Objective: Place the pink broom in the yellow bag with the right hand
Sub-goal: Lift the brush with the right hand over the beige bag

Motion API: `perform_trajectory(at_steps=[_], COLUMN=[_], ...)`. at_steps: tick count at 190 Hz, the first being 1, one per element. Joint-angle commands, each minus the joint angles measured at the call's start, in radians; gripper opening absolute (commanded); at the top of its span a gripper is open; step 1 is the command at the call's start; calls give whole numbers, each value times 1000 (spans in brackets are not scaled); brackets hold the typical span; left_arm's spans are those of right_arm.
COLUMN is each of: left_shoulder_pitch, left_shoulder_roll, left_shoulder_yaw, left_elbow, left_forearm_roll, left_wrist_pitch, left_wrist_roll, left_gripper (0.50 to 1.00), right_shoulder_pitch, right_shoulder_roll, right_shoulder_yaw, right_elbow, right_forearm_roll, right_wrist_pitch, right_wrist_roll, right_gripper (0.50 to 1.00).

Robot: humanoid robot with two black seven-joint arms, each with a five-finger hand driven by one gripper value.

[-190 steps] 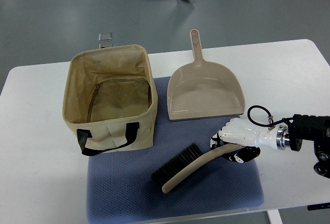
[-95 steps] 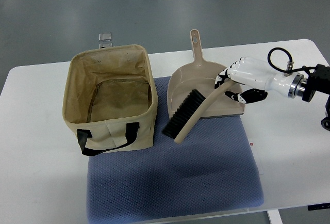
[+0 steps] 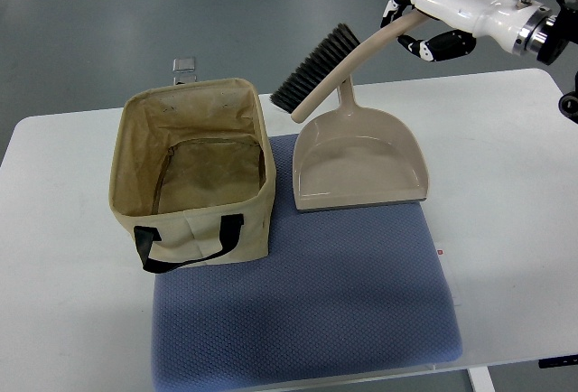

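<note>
The right hand [image 3: 440,14] has its fingers clamped around the handle of the broom [image 3: 339,65], holding it in the air above the dustpan's [image 3: 358,161] handle, bristle end tilted down toward the left. The open bag [image 3: 191,173] stands on the blue mat [image 3: 307,311], just left of the dustpan.

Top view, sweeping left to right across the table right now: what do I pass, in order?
Yellow bag → brush head of the pink broom → dustpan → right hand gripping the broom's handle.
</note>
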Motion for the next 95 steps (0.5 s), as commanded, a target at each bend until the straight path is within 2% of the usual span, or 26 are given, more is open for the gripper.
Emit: perform_trajectory(at_steps=[1, 56, 95], left_shoulder_pitch=[0, 0, 0], left_shoulder_roll=[0, 0, 0], left_shoulder_yaw=[1, -1, -1], left_elbow=[0, 0, 0], left_forearm_roll=[0, 0, 0], left_wrist_pitch=[0, 0, 1], left_wrist_roll=[0, 0, 0], left_gripper=[1000, 1000, 1000], right_shoulder_pitch=[29, 67, 57], right_shoulder_roll=[43, 225, 290], right_shoulder_yaw=[0, -3, -19], right_elbow=[-7, -8, -7], right_forearm_roll=[-1, -21, -26], right_wrist_pitch=[-3, -3, -4], right_wrist_roll=[-7, -7, -7], right_gripper=[500, 500, 502])
